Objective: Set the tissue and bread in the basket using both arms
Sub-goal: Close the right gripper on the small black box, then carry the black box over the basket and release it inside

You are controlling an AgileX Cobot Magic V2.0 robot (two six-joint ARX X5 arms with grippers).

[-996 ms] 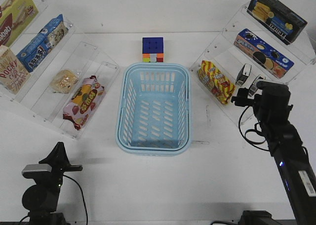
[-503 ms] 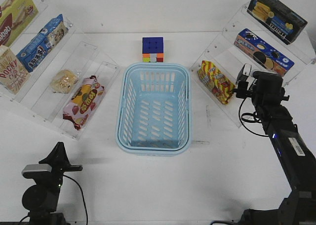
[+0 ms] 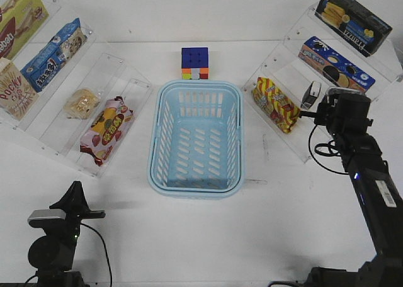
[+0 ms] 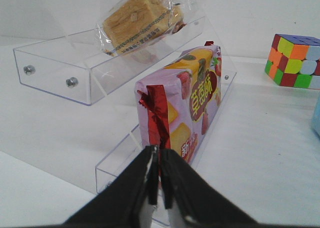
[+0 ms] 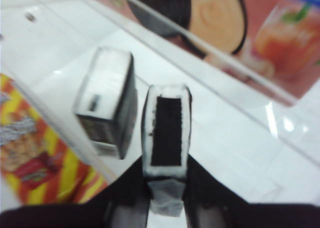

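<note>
Two tissue packs stand on the low right shelf. My right gripper (image 5: 166, 160) is shut on one tissue pack (image 5: 166, 130), which still rests on the shelf. The other pack (image 5: 107, 105) stands beside it and shows in the front view (image 3: 310, 95). There the right arm's head (image 3: 345, 111) hides the held pack. The wrapped bread (image 3: 82, 102) lies on the left shelf, as the left wrist view (image 4: 142, 18) also shows. My left gripper (image 4: 159, 188) is shut and empty, low at the front left (image 3: 74, 199), pointing at that shelf. The light blue basket (image 3: 198, 84) sits empty in the middle.
A pink snack bag (image 3: 107, 129) leans in the lowest left shelf, right before the left fingers (image 4: 192, 98). A red-and-yellow snack bag (image 3: 275, 103) lies left of the tissue packs. A colour cube (image 3: 195, 63) stands behind the basket. Snack boxes fill the upper shelves on both sides.
My right arm has moved only a little at the shelf, and its head now covers the nearer tissue pack. The left arm has not moved.
</note>
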